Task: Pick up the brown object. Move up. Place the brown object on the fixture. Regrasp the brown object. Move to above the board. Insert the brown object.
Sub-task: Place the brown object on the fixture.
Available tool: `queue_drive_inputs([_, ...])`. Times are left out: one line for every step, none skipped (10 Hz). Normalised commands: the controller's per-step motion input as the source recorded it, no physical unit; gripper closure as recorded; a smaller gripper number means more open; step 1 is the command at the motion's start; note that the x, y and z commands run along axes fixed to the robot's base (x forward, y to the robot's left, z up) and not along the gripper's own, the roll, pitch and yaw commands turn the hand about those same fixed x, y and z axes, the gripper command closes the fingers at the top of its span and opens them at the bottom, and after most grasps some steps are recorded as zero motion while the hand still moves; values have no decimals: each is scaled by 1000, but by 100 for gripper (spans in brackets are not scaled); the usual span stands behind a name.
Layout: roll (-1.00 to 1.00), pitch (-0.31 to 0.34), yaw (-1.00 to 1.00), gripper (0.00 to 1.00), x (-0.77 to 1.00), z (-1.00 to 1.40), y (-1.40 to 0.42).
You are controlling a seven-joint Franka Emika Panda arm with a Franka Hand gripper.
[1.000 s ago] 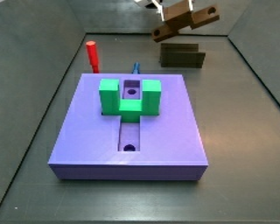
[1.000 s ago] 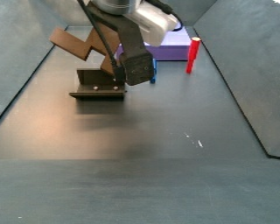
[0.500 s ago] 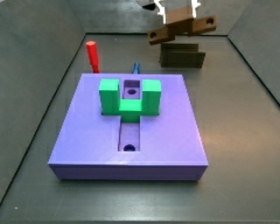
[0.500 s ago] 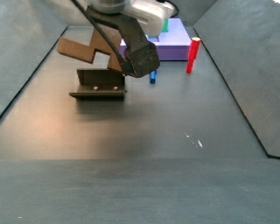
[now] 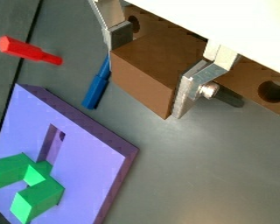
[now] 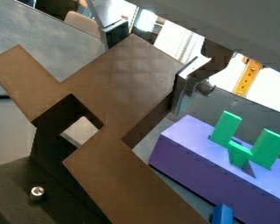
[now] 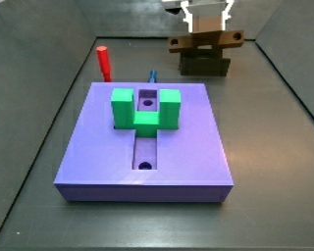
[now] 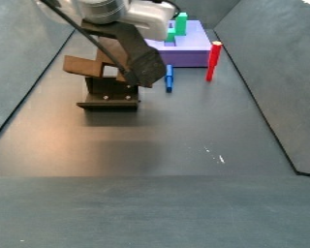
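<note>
Over the far end of the dark grey floor, beyond the board (image 7: 144, 137), I hold my gripper (image 7: 206, 26) clamped on the brown object (image 7: 206, 42), my flat silver fingers (image 5: 192, 89) pressed to its two sides. It is a tan-brown block with an arm to each side, a matte, faintly cross-hatched face in a wrist view (image 6: 130, 83) and a round hole near each arm's end. It hangs nearly level, low over the fixture (image 7: 206, 65), a small dark olive holder with raised walls; I cannot tell whether the two touch. In a side view (image 8: 108, 100) my own arm covers most of the block, so only one end (image 8: 82, 67) juts out above the holder. Going left to right in a side view: a red upright peg (image 7: 103, 63) stands by the board's far left corner, a small blue pin (image 7: 154, 75) lies just behind its far edge, then the holder. The board is a smooth lavender slab with a lengthwise groove (image 7: 144, 152) holding a dark hole, and a green U-shaped block (image 7: 145, 108) sits across the groove's far half. In a wrist view the board (image 5: 60, 175) is cut off at the frame's edge.
</note>
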Motion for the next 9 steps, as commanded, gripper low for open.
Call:
queue_drive_inputs([-26, -186, 129, 100, 0, -309, 0])
queue_drive_inputs([-37, -57, 57, 100, 69, -423, 0])
queue_drive_inputs([-40, 0, 0, 100, 91, -420, 0])
queue_drive_inputs([-20, 129, 0, 100, 0, -203, 3])
queue_drive_inputs([-197, 374, 114, 100, 140, 0, 60])
queue_drive_inputs([-177, 494, 217, 100, 294, 3, 40])
queue_drive_inputs([-23, 529, 317, 100, 300, 0, 0])
queue_drive_inputs([-20, 489, 306, 100, 329, 0, 0])
queue_drive_inputs([-57, 371, 23, 100, 451, -60, 3])
